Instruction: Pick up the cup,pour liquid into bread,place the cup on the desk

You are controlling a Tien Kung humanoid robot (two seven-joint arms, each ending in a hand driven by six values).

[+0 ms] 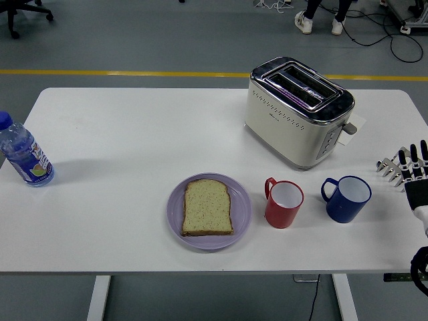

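A slice of bread (207, 207) lies on a lilac plate (242, 207) near the table's front edge. Just right of the plate stands a red cup (284, 203), upright, handle to the upper left. A blue cup (346, 198) stands further right, its handle also on the left. My right hand (408, 167) hovers at the picture's right edge, a little right of the blue cup, fingers spread and pointing up, holding nothing. The left arm is out of view.
A cream and chrome toaster (298, 111) stands behind the two cups. A water bottle (24, 154) with a blue cap stands at the table's left edge. A person's shoes (318, 24) show on the floor beyond the table.
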